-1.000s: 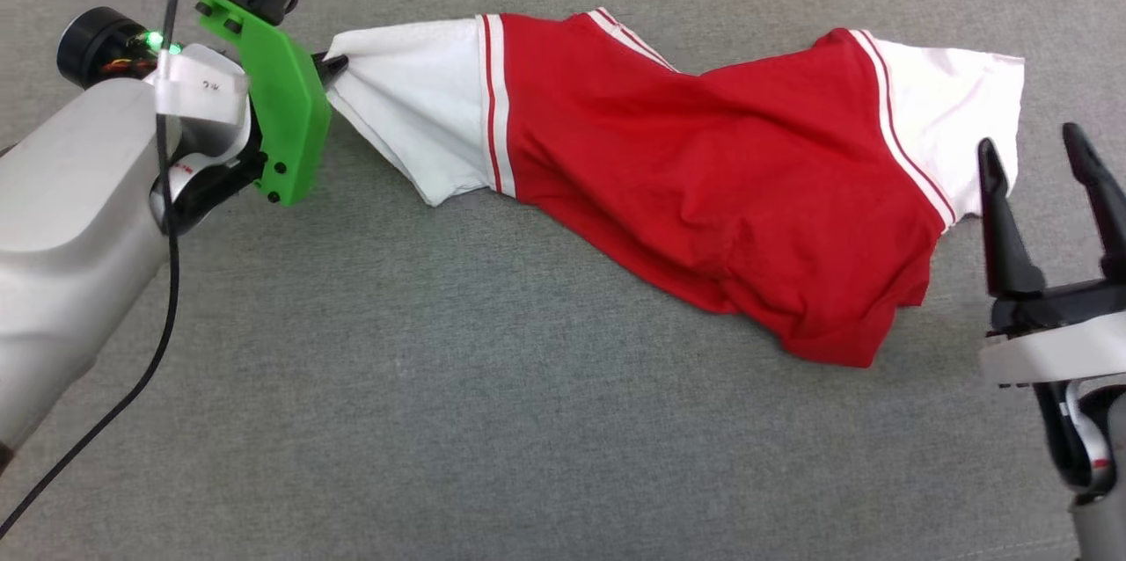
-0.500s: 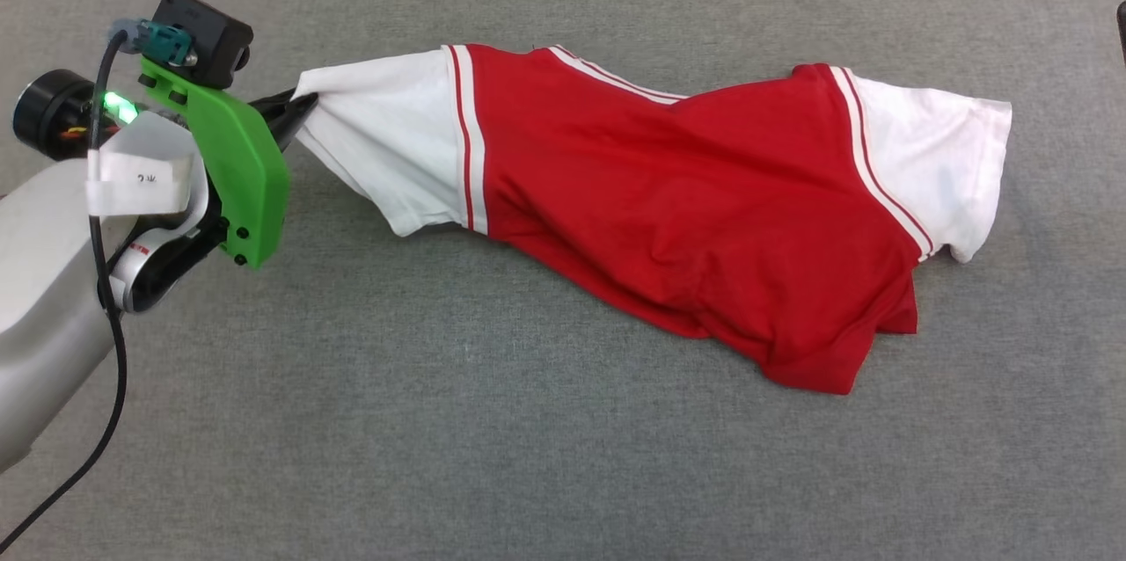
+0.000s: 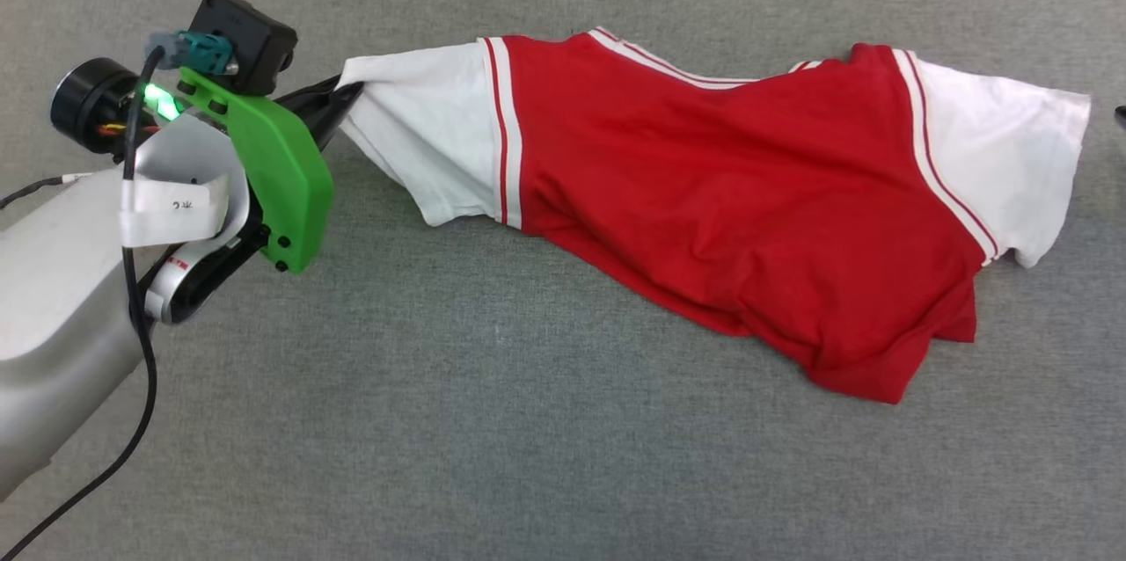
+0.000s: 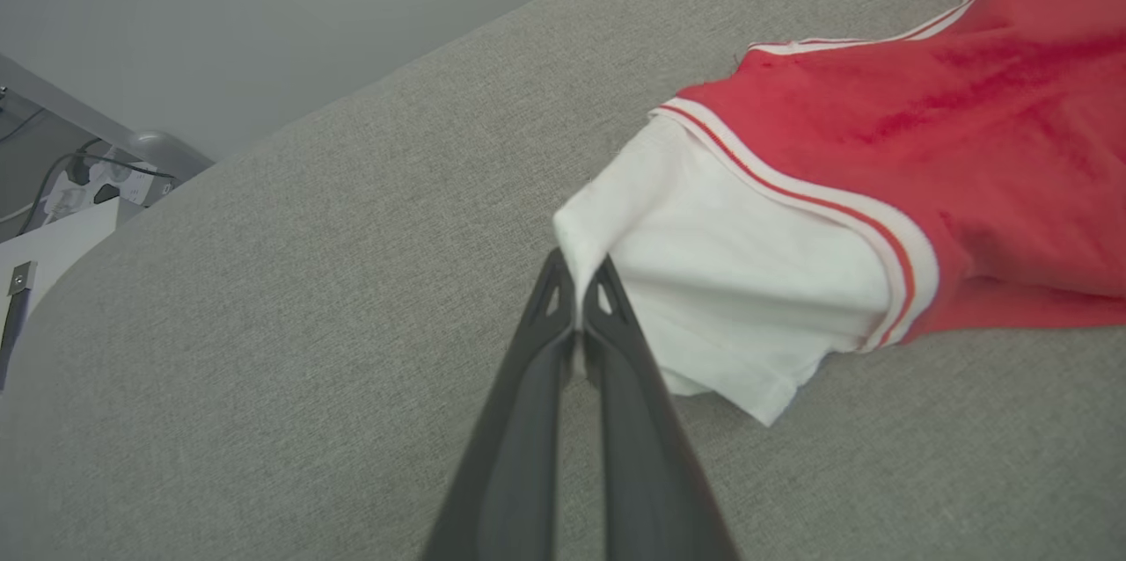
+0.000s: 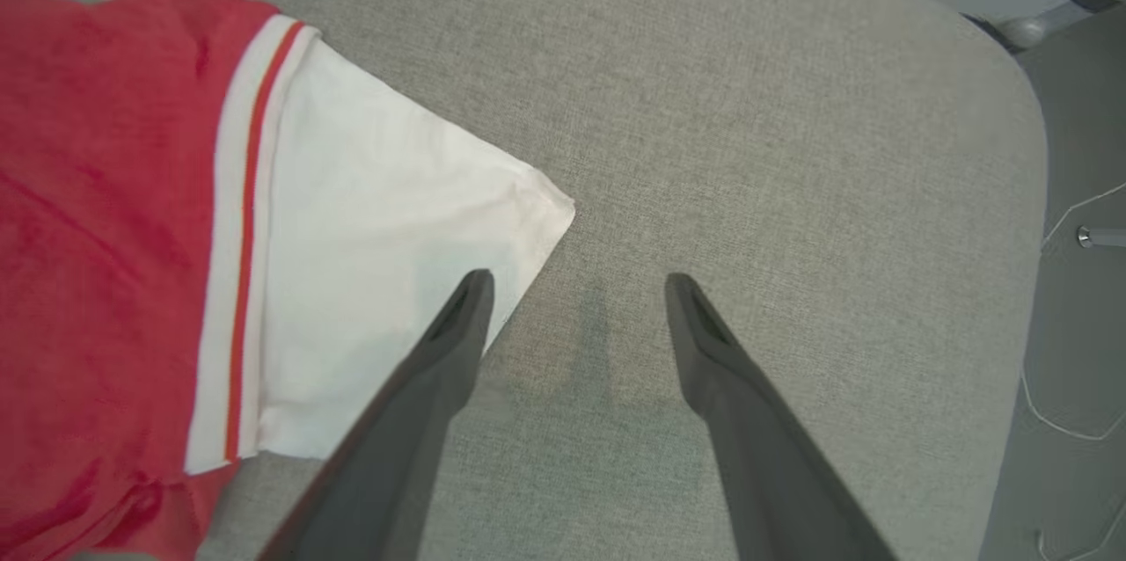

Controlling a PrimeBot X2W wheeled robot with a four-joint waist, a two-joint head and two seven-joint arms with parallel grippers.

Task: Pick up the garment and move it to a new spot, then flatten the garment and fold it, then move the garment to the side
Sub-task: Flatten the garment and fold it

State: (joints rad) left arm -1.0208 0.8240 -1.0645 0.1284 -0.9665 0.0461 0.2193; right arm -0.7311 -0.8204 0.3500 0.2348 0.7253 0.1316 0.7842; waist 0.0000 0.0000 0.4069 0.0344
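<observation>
**Left gripper pinches a sleeve corner, right gripper open beside the other sleeve**

The left arm's pale forearm comes in from the lower left of the head view and reaches up and to the right, with a green bracket (image 3: pixel 281 170) and a black camera on its wrist. The left gripper (image 3: pixel 349 90) has its fingers pressed together on the corner of one white sleeve, which is lifted slightly off the grey cloth-covered table (image 3: pixel 440 420). The right gripper (image 5: pixel 576 284) points down at the table with its fingers spread. One finger overlaps the edge of the other white sleeve, but contact cannot be judged.

The shirt (image 3: pixel 721 192) lies stretched and rumpled across the table, its far sleeve short of the table's rounded corner. Its lower hem is tucked under itself. A dark sliver at the right edge of the head view is too small to identify.

Since half a second ago the whole head view has shifted, so the camera moved. The pinch and the shirt's shape look unchanged.
</observation>
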